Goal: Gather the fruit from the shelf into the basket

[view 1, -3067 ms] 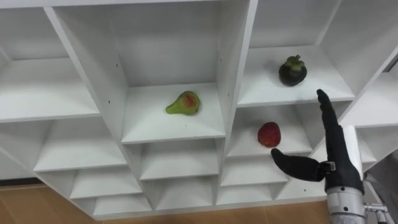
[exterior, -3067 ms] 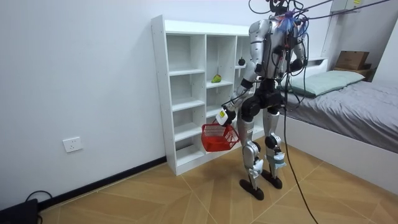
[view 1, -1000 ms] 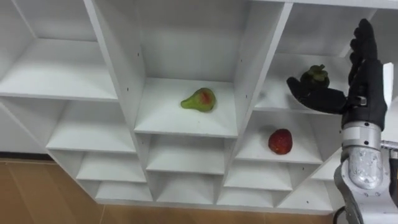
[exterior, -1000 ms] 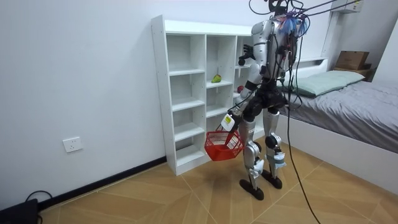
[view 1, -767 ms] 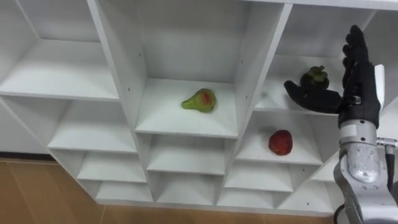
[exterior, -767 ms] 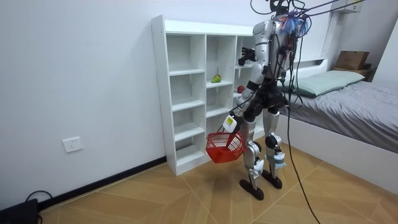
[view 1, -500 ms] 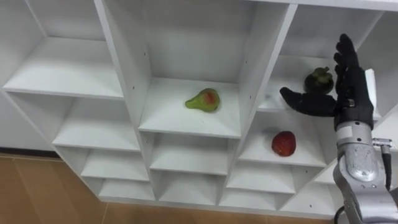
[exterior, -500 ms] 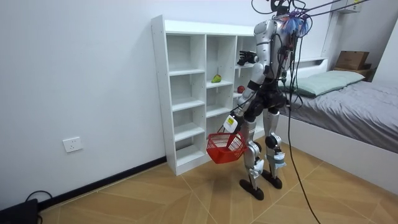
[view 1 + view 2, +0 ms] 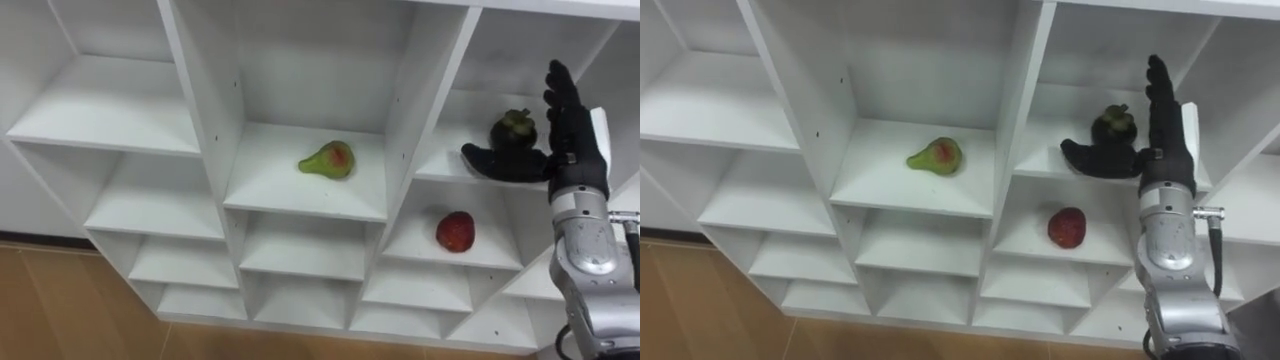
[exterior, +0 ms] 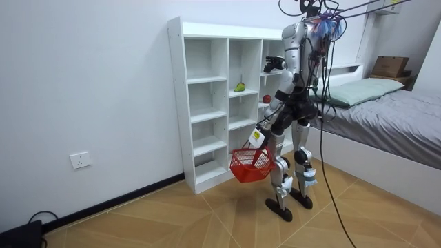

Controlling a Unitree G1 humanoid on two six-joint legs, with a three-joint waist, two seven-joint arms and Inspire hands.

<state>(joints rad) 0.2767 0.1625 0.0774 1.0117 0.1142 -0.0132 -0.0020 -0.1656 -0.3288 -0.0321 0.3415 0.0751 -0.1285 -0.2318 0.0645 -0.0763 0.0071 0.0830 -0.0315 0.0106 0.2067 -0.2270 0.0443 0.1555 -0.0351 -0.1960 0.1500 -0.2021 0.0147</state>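
A dark mangosteen sits on a shelf in the right column of the white closet. My right hand is open in front of that compartment. Its fingers point up to the right of the fruit, and its thumb reaches under and in front of the fruit, apart from it. A red fruit lies one shelf lower. A green pear with a red patch lies in the middle column. In the room view my left hand hangs low, shut on the handle of a red basket.
I stand facing the closet's right end on a wooden floor. A bed lies at the room view's right behind me, with a cardboard box beyond it. Other shelves hold nothing.
My right hand has risen from the red fruit's shelf to the mangosteen's compartment and closed in on the fruit. The basket has swung slightly toward my legs. The head camera has shifted.
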